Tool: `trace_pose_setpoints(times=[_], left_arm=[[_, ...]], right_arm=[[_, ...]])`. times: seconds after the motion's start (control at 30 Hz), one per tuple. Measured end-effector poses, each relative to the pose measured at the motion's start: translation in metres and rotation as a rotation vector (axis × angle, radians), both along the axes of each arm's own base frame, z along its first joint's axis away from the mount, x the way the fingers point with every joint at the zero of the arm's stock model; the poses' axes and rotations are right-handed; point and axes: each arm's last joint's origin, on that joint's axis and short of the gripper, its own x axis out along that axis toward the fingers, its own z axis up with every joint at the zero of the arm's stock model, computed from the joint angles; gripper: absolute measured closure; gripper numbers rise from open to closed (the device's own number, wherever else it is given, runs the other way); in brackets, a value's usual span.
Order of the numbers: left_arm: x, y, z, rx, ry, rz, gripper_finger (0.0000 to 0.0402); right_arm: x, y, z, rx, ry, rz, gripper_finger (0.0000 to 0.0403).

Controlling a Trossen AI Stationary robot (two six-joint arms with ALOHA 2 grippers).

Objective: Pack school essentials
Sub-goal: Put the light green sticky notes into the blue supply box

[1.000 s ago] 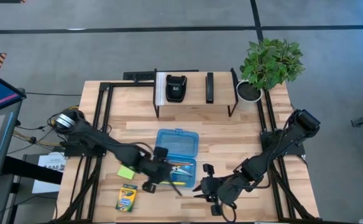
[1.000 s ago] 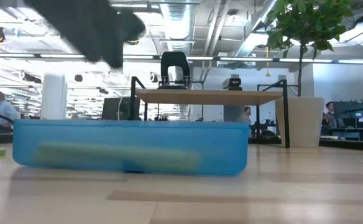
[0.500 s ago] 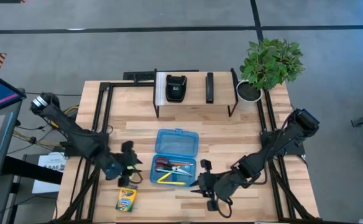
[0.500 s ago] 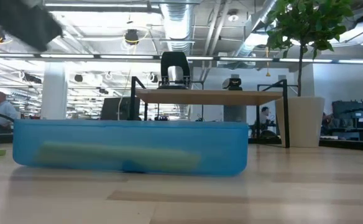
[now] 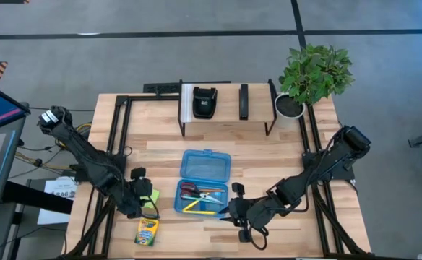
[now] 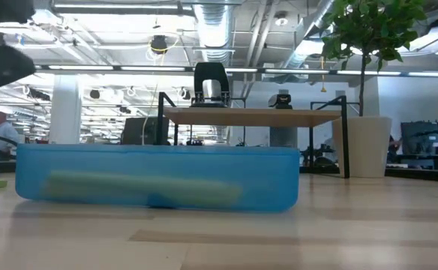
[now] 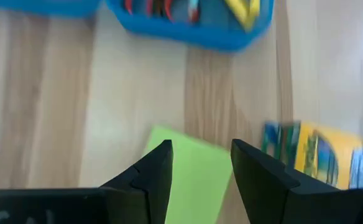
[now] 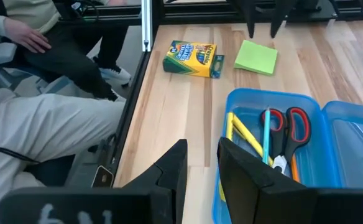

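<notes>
In the high view the left gripper (image 5: pixel 144 196) has swung away from the blue case (image 5: pixel 204 184) at the frame's centre, where it hung a second ago, and now sits lower left over the green sticky-note pad (image 5: pixel 148 197). Its fingers (image 7: pixel 150 174) stand apart, straddling the pad's edge, nothing held. I judge the pad is the next item to pack; the crayon box (image 5: pixel 147 230) lies just below it, also outside the case. Scissors (image 8: pixel 291 126), a teal pen (image 8: pixel 266 134) and yellow pencils (image 8: pixel 243 142) already lie in the case. Lower right of centre, the right gripper (image 5: pixel 233 210) has stayed beside the case, fingers slightly apart and empty.

The wooden surface (image 5: pixel 269 155) carries a black rack (image 5: pixel 225 108) and a potted plant (image 5: pixel 313 72) toward the top; a seated person (image 8: pixel 38 93) shows beside it.
</notes>
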Motion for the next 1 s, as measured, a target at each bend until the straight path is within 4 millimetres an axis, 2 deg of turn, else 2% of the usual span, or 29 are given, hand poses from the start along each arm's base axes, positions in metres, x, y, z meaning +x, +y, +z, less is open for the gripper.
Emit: trace_pose_setpoints(times=[0.27, 0.6, 1.0], left_arm=[[-0.006, -0.012, -0.018, 0.079, 0.13, -0.075, 0.0252], [-0.015, -0.029, -0.036, 0.165, 0.187, -0.183, 0.0252], [-0.01, -0.039, -0.064, 0.267, 0.265, -0.202, 0.0252]], right_arm=[[0.0, 0.0, 0.0, -0.004, 0.001, 0.001, 0.0294], [0.002, -0.003, 0.0, 0.0, -0.002, -0.009, 0.0294], [0.003, -0.004, 0.0, -0.001, -0.002, -0.013, 0.0294]])
